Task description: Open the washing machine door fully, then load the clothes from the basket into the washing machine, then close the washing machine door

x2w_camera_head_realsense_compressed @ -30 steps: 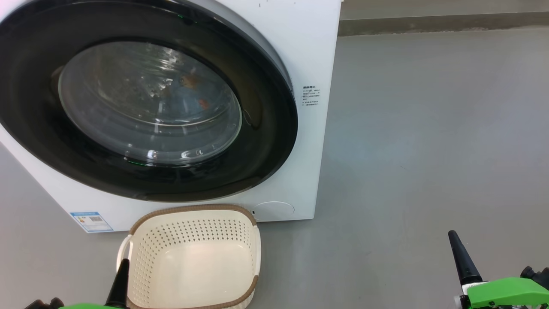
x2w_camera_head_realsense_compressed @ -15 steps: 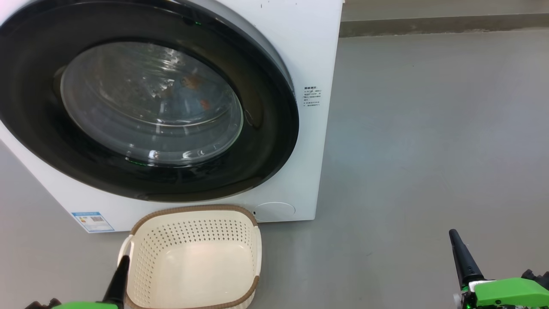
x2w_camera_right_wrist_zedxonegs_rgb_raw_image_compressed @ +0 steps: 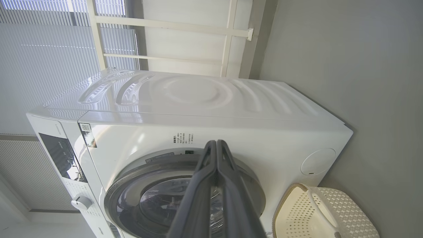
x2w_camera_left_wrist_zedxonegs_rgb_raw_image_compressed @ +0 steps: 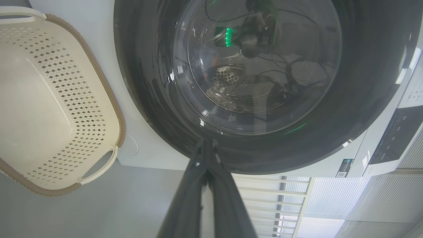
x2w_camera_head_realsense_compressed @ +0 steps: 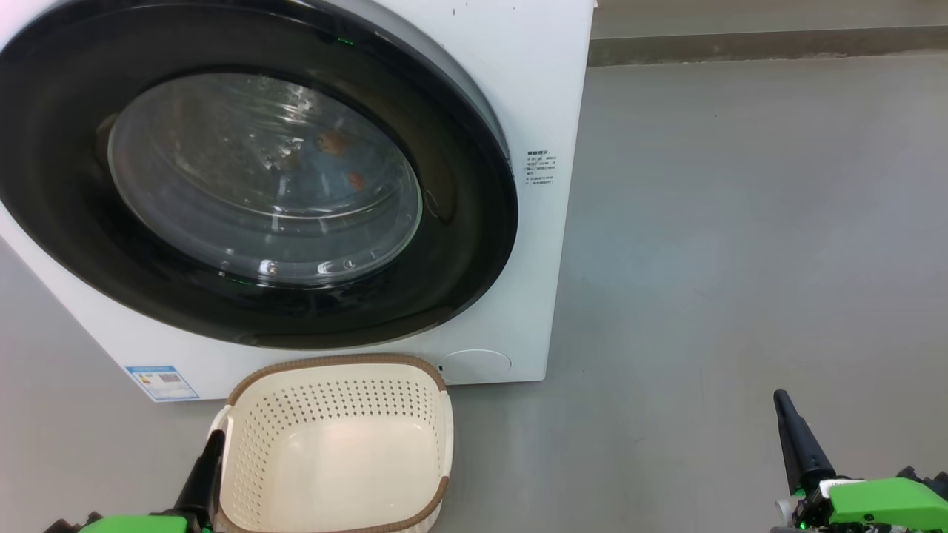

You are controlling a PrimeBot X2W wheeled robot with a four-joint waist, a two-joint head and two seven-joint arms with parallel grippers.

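The washing machine door (x2w_camera_head_realsense_compressed: 459, 222) lies shut against the front of the white washing machine (x2w_camera_head_realsense_compressed: 533, 89). Behind its glass window I make out a few orange marks but no clothes inside the drum. The cream basket (x2w_camera_head_realsense_compressed: 333, 360) stands on the floor just below the door with nothing in it. At the basket's left side my left gripper (x2w_camera_head_realsense_compressed: 213, 444) points up, shut and holding nothing. My right gripper (x2w_camera_head_realsense_compressed: 781, 403) is shut over bare floor far to the right. The left gripper (x2w_camera_left_wrist_zedxonegs_rgb_raw_image_compressed: 206, 143) points at the door's rim (x2w_camera_left_wrist_zedxonegs_rgb_raw_image_compressed: 363, 99); the right gripper (x2w_camera_right_wrist_zedxonegs_rgb_raw_image_compressed: 216, 142) points at the machine's front.
Grey floor (x2w_camera_head_realsense_compressed: 740, 259) stretches to the right of the machine, up to a wall base (x2w_camera_head_realsense_compressed: 740, 44) at the back. A round service flap (x2w_camera_head_realsense_compressed: 474, 365) and a blue label sticker (x2w_camera_head_realsense_compressed: 161, 381) sit low on the machine's front.
The whole head picture has shifted slightly, so the camera moved. Both grippers stay shut and sit almost where they were, their fingertips a little higher in the picture.
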